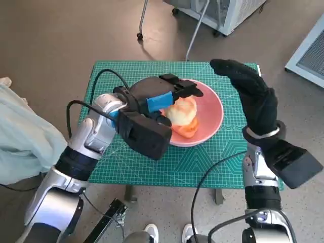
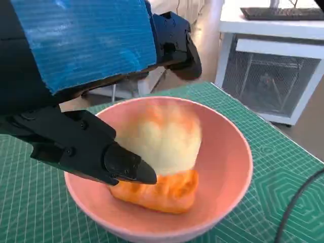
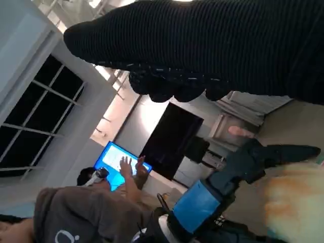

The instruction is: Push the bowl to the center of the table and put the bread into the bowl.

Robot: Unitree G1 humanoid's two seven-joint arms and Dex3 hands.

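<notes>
Head view first: the pink bowl [image 1: 202, 119] sits near the middle of the counter [image 1: 202, 164], a green cutting mat, a shade toward one o'clock of centre. Two breads [image 1: 183, 115], a pale one above an orange one, are at the bowl. The left hand [image 1: 162, 101] hangs over the bowl's nine o'clock rim, fingers spread across the breads, gripping nothing I can make out. The right hand [image 1: 248, 91] is raised off the counter at the bowl's three o'clock, fingers apart, holding nothing.

Left wrist view: the orange bread [image 2: 164, 157] rests against the near wall of the bowl [image 2: 228, 152], and a black fingertip [image 2: 126, 167] sits right beside the loaf, possibly touching; the fingers are parted, not clamped.

Right wrist view: mostly the glove [image 3: 202, 45]; beyond it the blue-taped left hand [image 3: 228, 172] and a blur of bread [image 3: 288, 192]. A person [image 3: 76, 212] sits by a lit laptop [image 3: 119, 162].

The danger, as I judge it: pulling the left hand out low could snag a loaf or tip the rim and drag the bowl off centre. Room is good: bare mat from five to seven o'clock, less at twelve o'clock, where the bowl nears the far edge. Straight up looks the safe exit.
</notes>
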